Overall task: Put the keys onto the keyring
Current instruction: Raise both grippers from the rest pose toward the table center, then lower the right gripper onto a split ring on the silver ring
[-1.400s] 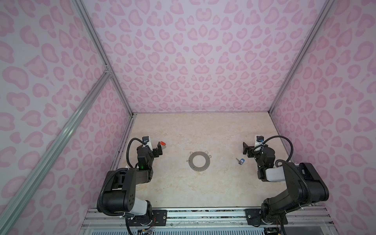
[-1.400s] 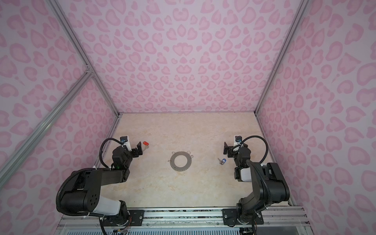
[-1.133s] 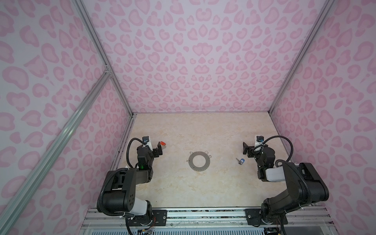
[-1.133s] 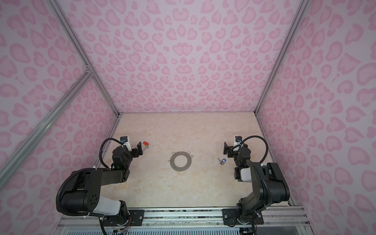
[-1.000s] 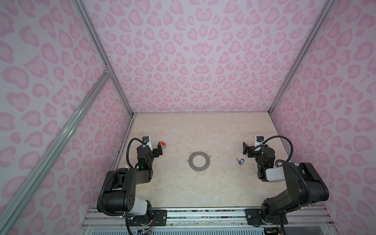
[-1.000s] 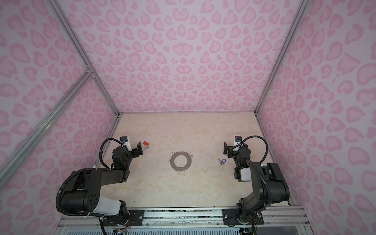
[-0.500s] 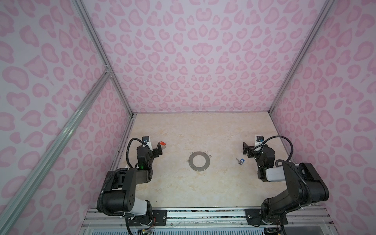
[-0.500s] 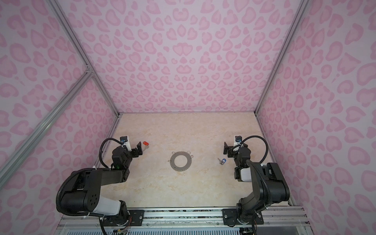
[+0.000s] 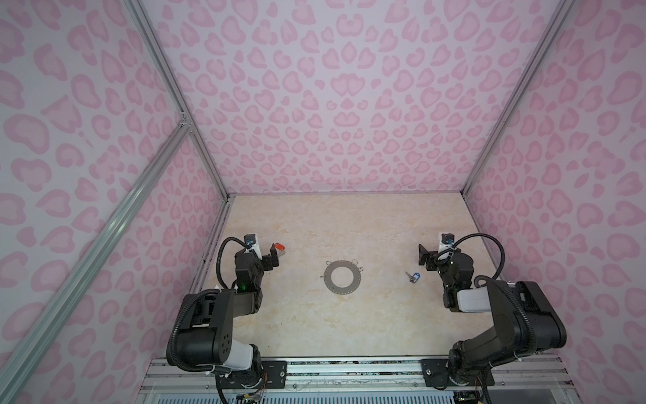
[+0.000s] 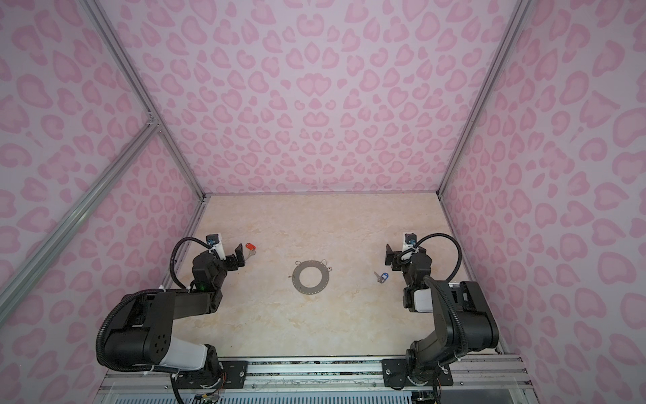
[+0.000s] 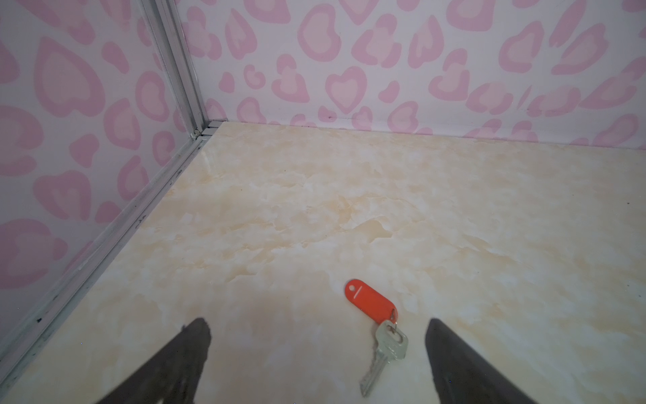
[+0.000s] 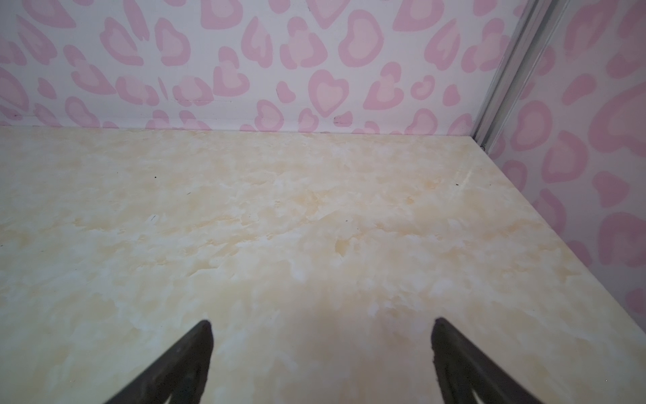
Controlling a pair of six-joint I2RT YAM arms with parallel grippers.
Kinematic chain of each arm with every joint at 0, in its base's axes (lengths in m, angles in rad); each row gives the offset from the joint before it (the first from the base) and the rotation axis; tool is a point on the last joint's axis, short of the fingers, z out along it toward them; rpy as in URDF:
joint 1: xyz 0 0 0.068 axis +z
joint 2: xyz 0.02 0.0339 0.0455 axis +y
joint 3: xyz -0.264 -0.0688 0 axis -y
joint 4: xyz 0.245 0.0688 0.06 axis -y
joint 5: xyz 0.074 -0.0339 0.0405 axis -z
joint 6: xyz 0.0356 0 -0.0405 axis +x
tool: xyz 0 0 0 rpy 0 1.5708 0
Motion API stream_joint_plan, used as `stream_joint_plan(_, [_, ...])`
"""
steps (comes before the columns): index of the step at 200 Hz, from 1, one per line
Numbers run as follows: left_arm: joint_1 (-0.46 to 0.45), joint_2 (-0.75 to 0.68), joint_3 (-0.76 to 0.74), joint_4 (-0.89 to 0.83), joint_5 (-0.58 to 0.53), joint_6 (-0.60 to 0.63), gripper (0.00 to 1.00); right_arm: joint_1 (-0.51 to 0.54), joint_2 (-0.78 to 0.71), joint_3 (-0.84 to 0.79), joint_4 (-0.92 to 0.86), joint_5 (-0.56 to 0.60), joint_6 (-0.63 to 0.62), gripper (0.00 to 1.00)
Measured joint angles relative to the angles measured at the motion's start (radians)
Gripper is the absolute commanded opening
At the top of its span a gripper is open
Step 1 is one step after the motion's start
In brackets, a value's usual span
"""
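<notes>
The keyring (image 9: 342, 278) sits flat in the middle of the table (image 9: 349, 224), with a few small wire loops sticking out along its far edge. Neither key is on it yet. The red-tag key (image 11: 370, 305) lies off to the left of the ring, well apart from it and right in front of my left gripper (image 11: 316, 332). My fingers there are spread wide, with the key on the table just ahead of the tips, untouched, silver blade pointing back toward me. The blue-tag key (image 9: 414, 277) lies on the right, between the ring and my right gripper (image 12: 321, 328) — closer to the gripper. That one's spread wide too, over bare marble-look tabletop. Pink heart-print walls (image 9: 349, 105) all around.
</notes>
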Motion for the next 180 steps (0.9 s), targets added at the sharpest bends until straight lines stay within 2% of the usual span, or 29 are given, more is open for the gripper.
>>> stream_joint_plan(30, [0.000, -0.085, 0.140, -0.190, -0.019, -0.010, 0.97, 0.020, -0.119, 0.079, -0.152, -0.006, -0.008, 0.83])
stream_joint_plan(43, [0.000, -0.111, 0.211, -0.316, -0.026, -0.037, 0.97, 0.040, -0.163, 0.159, -0.297, 0.004, -0.004, 0.80])
stream_joint_plan(66, [-0.017, -0.166, 0.332, -0.565, -0.023, -0.113, 0.98, 0.100, -0.175, 0.313, -0.530, 0.032, 0.016, 0.80])
stream_joint_plan(99, [-0.085, -0.253, 0.383, -0.867, 0.046, -0.220, 1.00, 0.289, -0.120, 0.460, -0.846, 0.040, -0.008, 0.82])
stream_joint_plan(124, [-0.138, -0.311, 0.389, -1.023, 0.091, -0.278, 1.00, 0.428, -0.056, 0.545, -1.026, 0.028, -0.036, 0.80])
stream_joint_plan(145, [-0.153, -0.344, 0.401, -1.130, 0.105, -0.315, 0.99, 0.529, -0.008, 0.603, -1.126, 0.027, -0.062, 0.80])
stream_joint_plan(180, [-0.143, -0.356, 0.453, -1.265, 0.146, -0.374, 1.00, 0.689, 0.074, 0.690, -1.212, 0.029, -0.167, 0.71])
